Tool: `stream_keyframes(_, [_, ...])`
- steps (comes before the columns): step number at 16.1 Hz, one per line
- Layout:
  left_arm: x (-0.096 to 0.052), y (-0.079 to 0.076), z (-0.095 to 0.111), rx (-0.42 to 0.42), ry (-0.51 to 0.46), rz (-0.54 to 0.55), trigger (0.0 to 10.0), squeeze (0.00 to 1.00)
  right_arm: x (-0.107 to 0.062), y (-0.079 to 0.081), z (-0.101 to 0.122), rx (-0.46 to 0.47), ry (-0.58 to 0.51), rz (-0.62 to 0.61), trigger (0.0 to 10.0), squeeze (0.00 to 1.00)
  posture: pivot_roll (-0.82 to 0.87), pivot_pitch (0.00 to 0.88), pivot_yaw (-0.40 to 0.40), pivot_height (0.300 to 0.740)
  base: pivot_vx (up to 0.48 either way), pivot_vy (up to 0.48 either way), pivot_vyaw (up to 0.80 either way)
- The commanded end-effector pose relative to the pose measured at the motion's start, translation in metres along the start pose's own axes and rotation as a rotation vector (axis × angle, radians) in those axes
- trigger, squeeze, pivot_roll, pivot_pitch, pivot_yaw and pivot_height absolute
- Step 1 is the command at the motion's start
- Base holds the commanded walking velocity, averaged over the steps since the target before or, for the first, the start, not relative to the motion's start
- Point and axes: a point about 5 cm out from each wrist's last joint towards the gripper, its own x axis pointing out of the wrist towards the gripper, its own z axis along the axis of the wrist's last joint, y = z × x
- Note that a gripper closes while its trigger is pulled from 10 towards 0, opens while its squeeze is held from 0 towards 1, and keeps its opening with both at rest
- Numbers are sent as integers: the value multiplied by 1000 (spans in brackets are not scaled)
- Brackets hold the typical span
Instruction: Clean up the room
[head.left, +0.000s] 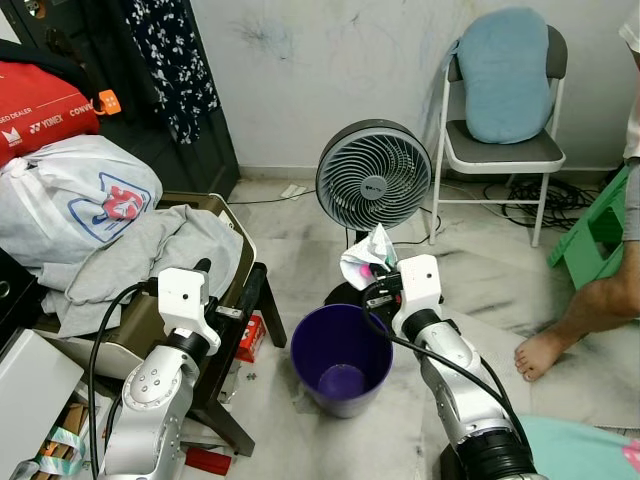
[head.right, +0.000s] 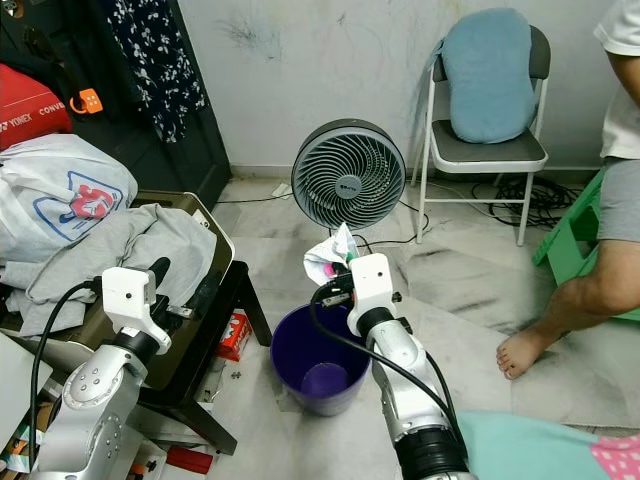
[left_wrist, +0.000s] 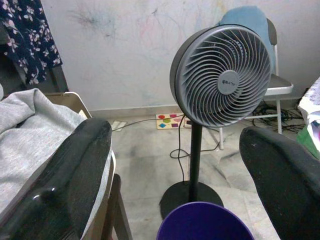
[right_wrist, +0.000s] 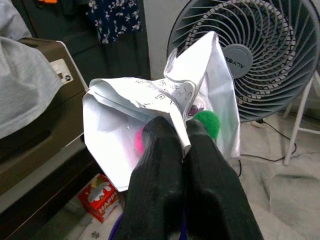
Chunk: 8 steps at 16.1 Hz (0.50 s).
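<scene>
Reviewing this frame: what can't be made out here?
- Contents of the white wrapper: partly hidden, right gripper clamps it.
- Purple bin front: cut off in left wrist view.
- Person: cropped by head views' edge.
- Items beneath grey cloth: covered.

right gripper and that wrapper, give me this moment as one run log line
right gripper: shut on crumpled wrapper | position: above far rim of purple bin | left gripper: open, idle by grey cloth | wrapper not yet dropped

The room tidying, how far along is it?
In hand: the right gripper pinches a crumpled white wrapper above the purple bin, not yet dropped in. The left gripper is open. Left: grey clothes and a red box on the floor.
</scene>
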Motion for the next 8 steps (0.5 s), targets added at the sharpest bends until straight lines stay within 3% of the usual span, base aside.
stream_keyframes(1, [0, 3, 1, 7, 4, 17, 10000, 0, 1, 1, 1, 12, -8, -14, 10000, 0, -159, 0, 121, 740, 0, 0, 0])
stream_keyframes(3, [2, 0, 1, -8, 10, 9, 10000, 0, -1, 0, -1, 15, -10, -37, 10000, 0, -173, 0, 160, 740, 0, 0, 0])
stream_keyframes(8, [25, -20, 4, -11, 18, -127, 10000, 0, -4, -7, -4, 37, -28, -136, 10000, 0, -242, 0, 251, 740, 0, 0, 0])
